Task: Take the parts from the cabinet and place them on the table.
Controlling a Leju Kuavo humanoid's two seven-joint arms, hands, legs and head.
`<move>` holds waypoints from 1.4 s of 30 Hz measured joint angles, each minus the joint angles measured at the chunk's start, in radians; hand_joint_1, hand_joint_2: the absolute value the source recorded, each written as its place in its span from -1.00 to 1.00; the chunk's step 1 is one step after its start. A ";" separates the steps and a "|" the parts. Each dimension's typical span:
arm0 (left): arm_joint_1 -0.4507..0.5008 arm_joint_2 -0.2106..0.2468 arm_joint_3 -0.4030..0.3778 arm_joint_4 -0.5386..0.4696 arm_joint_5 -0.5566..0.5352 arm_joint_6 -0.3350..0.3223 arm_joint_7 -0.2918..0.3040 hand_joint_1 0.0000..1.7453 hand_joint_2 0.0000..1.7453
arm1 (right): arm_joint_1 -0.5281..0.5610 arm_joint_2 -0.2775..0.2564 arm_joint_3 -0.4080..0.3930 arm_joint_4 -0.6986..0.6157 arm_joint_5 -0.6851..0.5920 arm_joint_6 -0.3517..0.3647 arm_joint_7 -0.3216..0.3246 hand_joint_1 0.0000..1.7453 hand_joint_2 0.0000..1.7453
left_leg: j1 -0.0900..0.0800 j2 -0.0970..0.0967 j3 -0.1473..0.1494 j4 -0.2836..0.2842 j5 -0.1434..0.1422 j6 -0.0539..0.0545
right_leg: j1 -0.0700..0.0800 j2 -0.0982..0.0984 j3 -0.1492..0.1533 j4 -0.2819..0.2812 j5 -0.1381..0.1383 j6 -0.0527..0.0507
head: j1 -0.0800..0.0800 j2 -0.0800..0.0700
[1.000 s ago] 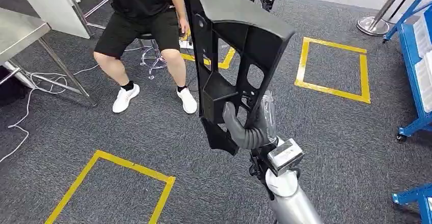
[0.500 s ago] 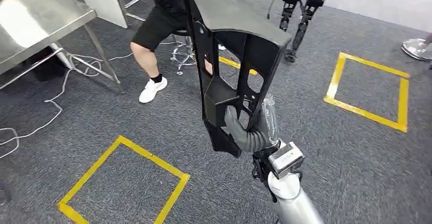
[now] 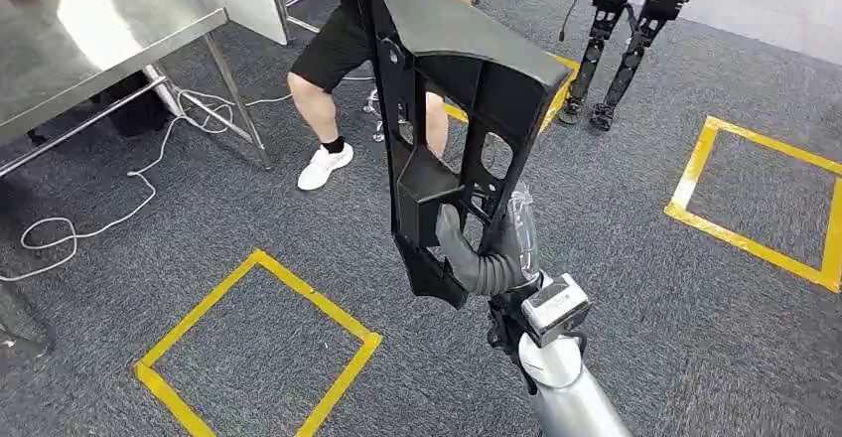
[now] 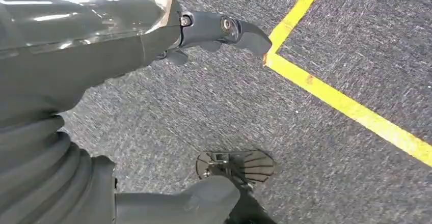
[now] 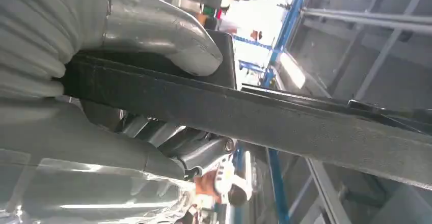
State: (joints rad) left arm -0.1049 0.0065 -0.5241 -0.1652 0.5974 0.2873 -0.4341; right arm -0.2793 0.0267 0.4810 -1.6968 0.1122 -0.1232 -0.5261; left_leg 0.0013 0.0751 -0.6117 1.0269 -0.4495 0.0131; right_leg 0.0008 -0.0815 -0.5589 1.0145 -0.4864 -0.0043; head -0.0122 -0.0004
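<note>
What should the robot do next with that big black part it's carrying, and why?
Probably turn a little further left and step toward the steel table. The right hand grips the black part upright, clear of the carpet, while the table sits off to the upper left, with a seated person just beyond its corner, so slowly.

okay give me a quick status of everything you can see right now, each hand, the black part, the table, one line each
right hand: gripping the black part near its lower end.
black part: held upright off the floor, carried.
left hand: holds nothing, hanging over the carpet.
metal table: standing at upper left; the part is not on it yet.
person: seated on a stool beyond the part.
</note>
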 joint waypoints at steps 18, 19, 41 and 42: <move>0.005 -0.004 0.000 0.000 0.005 0.005 -0.004 -1.00 1.00 | -0.001 0.000 0.002 0.001 -0.001 -0.003 0.000 1.00 1.00 | 0.009 -0.198 0.001 -0.015 0.015 0.010 | -0.014 0.123 -0.019 0.007 0.014 0.021 | 0.009 0.000; 0.007 -0.004 0.000 0.000 0.005 0.005 -0.004 -1.00 1.00 | -0.002 0.002 0.002 0.001 -0.001 -0.003 0.000 1.00 1.00 | 0.011 -0.205 -0.001 -0.017 0.015 0.003 | -0.016 0.114 -0.017 0.005 0.017 0.016 | 0.010 0.000; 0.000 -0.007 0.000 0.000 0.007 0.007 -0.006 -1.00 1.00 | -0.005 0.006 0.003 0.007 -0.001 -0.004 0.000 1.00 1.00 | 0.009 -0.117 0.011 -0.026 0.017 0.036 | -0.011 0.074 -0.154 0.314 -0.125 0.018 | 0.011 0.000; 0.002 -0.007 0.000 0.000 0.007 0.007 -0.006 -1.00 1.00 | -0.005 0.005 0.004 0.007 -0.001 -0.005 0.000 1.00 1.00 | 0.010 -0.130 0.012 -0.026 0.017 0.036 | -0.011 0.075 -0.144 0.285 -0.105 0.027 | 0.011 0.000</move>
State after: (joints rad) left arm -0.1033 -0.0004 -0.5238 -0.1652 0.6046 0.2941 -0.4402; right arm -0.2840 0.0320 0.4849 -1.6899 0.1110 -0.1286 -0.5257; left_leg 0.0109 -0.0544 -0.5995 1.0012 -0.4325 0.0492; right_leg -0.0102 -0.0065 -0.7032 1.2996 -0.5915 0.0230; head -0.0011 -0.0004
